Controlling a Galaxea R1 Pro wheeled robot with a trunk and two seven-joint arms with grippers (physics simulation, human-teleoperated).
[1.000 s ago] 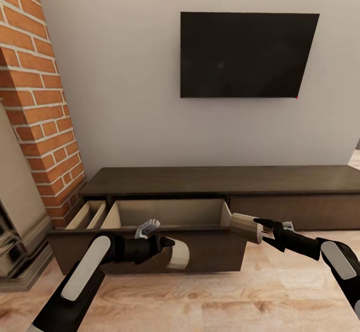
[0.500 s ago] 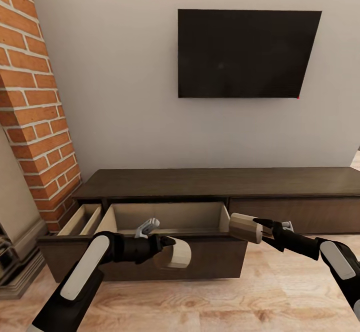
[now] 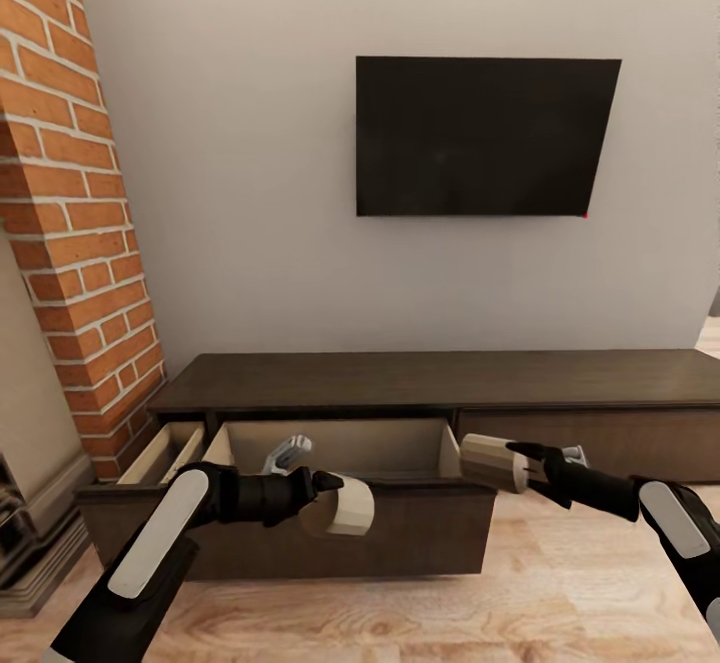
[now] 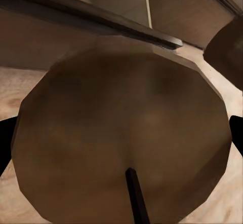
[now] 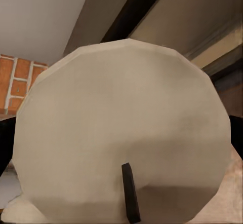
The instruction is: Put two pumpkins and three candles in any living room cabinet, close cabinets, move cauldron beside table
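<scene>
My left candle (image 4: 121, 138) hides my fingertips; my right candle (image 5: 124, 138) does likewise; the cabinet (image 3: 600, 383) runs off-frame.

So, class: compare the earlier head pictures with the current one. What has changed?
The whole picture shifted, so the camera moved, not the room. Nothing was taken or released: the left gripper and right gripper each stay shut on a candle before the cabinet's open drawer.

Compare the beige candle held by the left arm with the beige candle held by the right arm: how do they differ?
The left arm's stubby beige candle hangs low, before the dark-brown drawer front; the right arm's stubby beige candle sits higher, beside the open drawer's right corner. The left one looks shaded brown in its wrist view; the right one looks pale cream. Both are faceted, and each is gripped by an end effector.
</scene>
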